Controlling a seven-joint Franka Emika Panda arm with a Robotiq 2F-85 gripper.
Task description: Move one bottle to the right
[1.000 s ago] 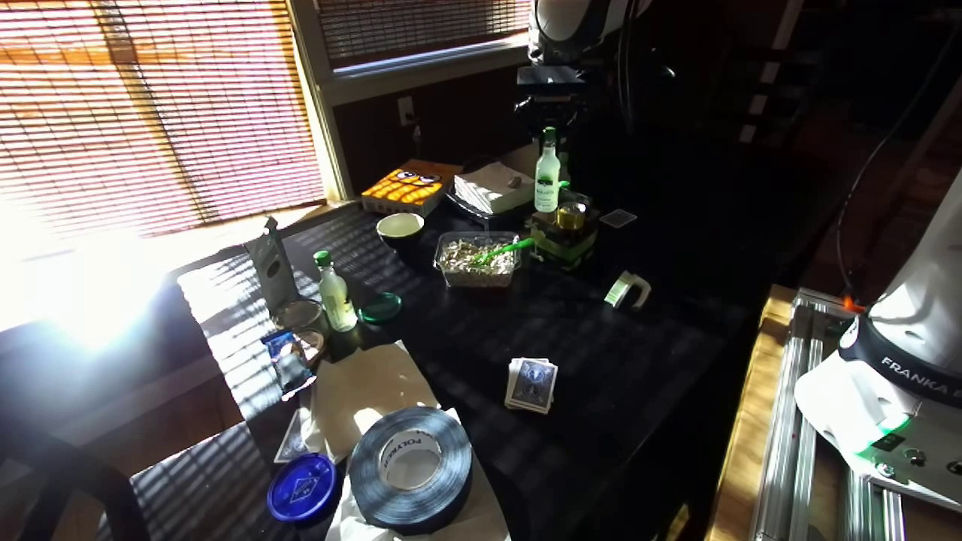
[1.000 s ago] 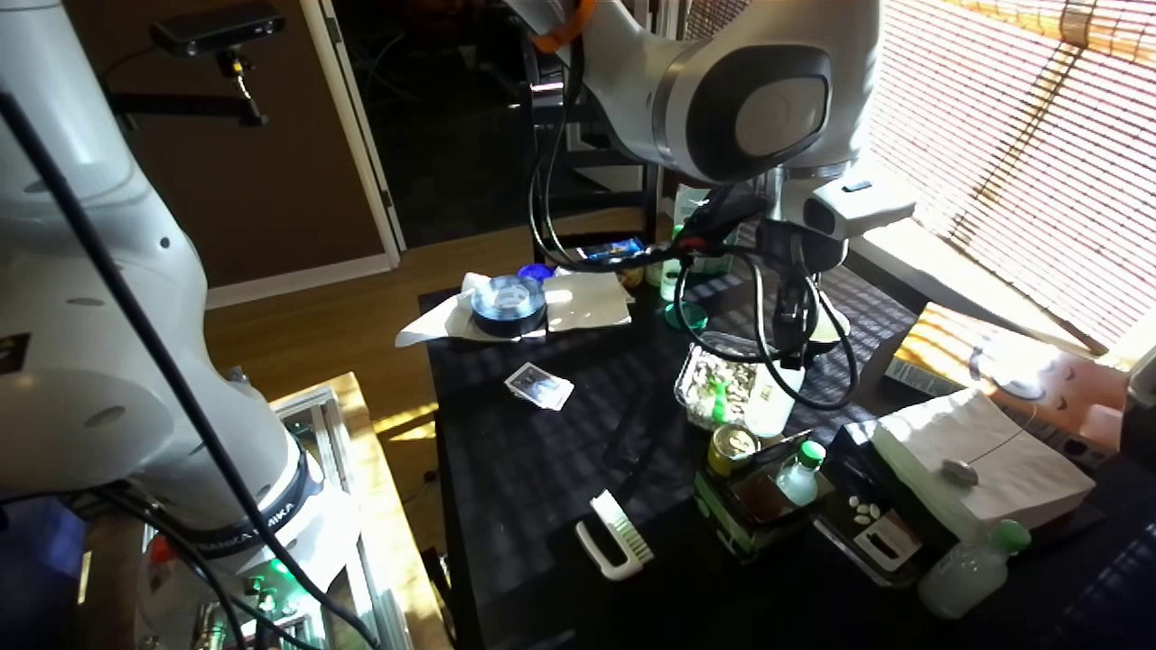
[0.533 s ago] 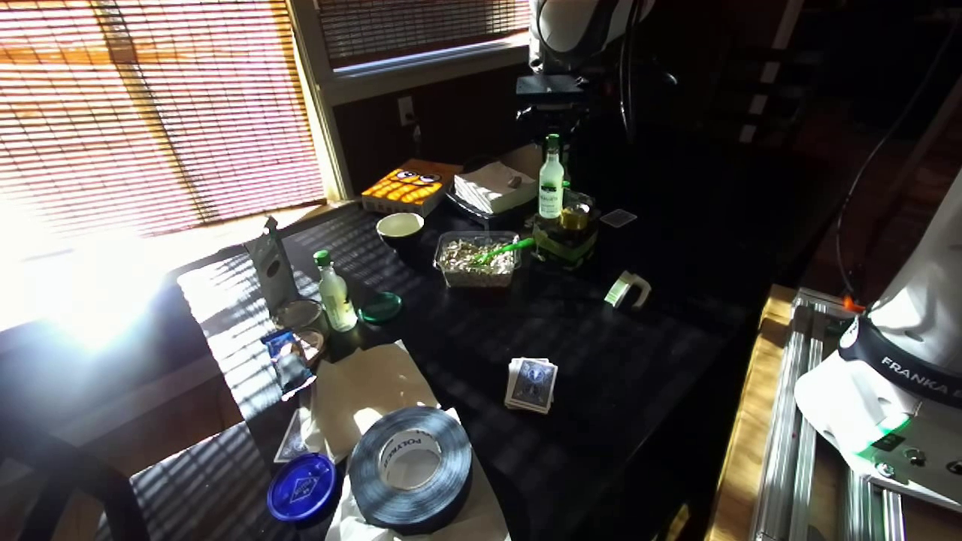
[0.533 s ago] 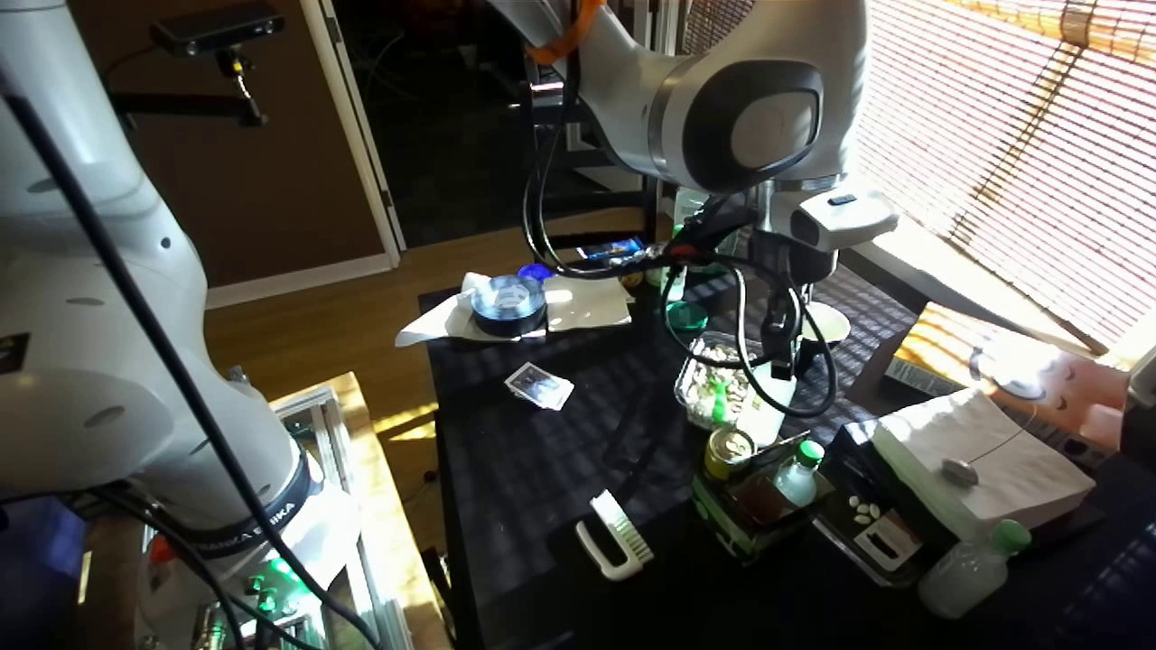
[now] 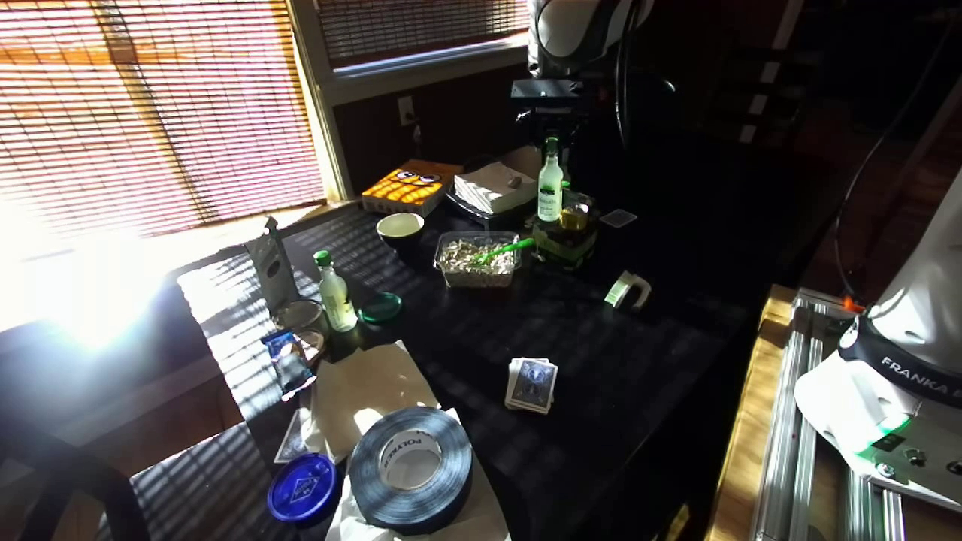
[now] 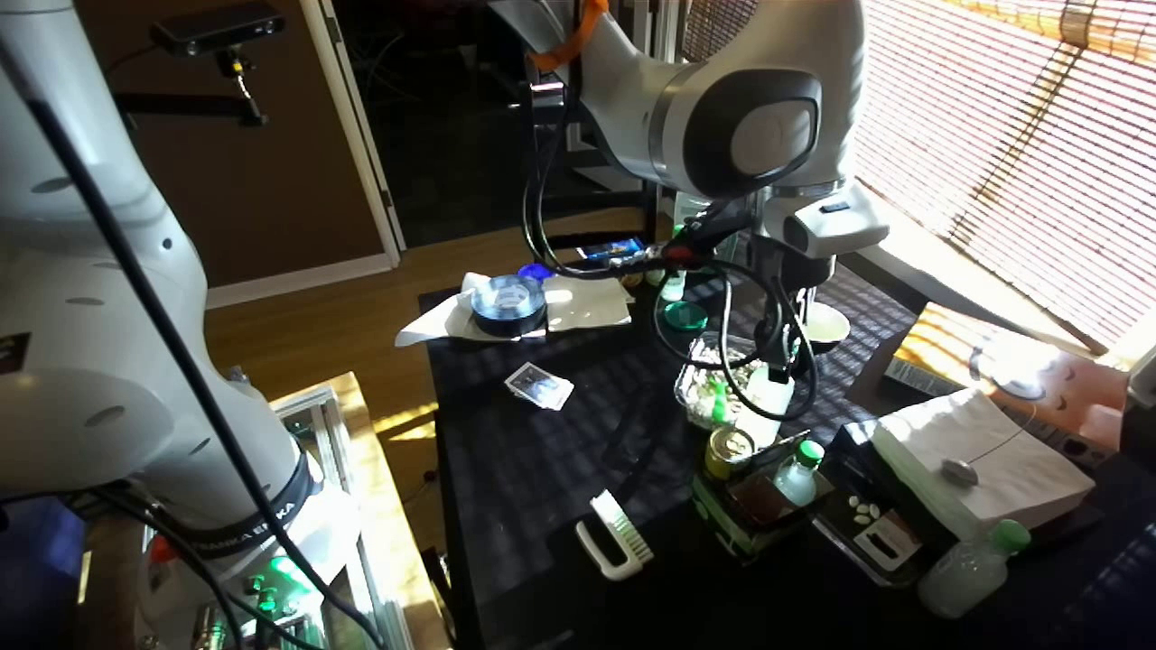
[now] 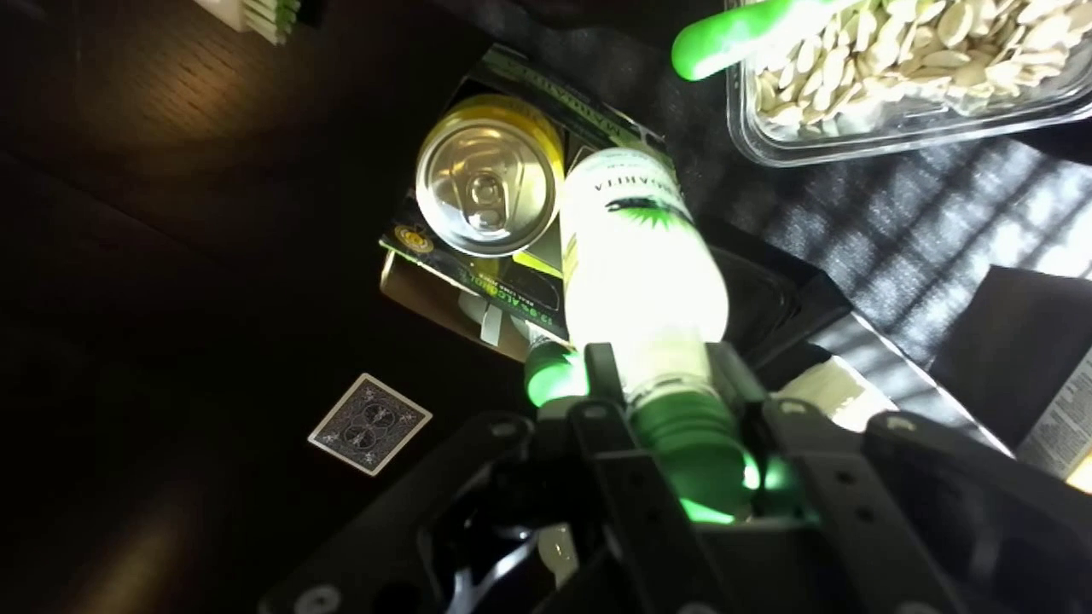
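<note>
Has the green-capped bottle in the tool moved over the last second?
Yes, slightly downward: in an exterior view, the held bottle is lower relative to the unmoved seed tray.

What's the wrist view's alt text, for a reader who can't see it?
The end effector grips a bottle by its neck. The bottle partly hides a carton; a can sits just left of the bottle, a card lies lower left, a seed tray upper right of the picture.

Gripper [image 7: 668,371]: wrist view, close, downward
Tape [image 5: 409,505]: foreground in an exterior view, gripper distant
Carton [image 6: 722,524]: nearer than gripper in an exterior view
Table [image 6: 515,469]: both exterior views
</note>
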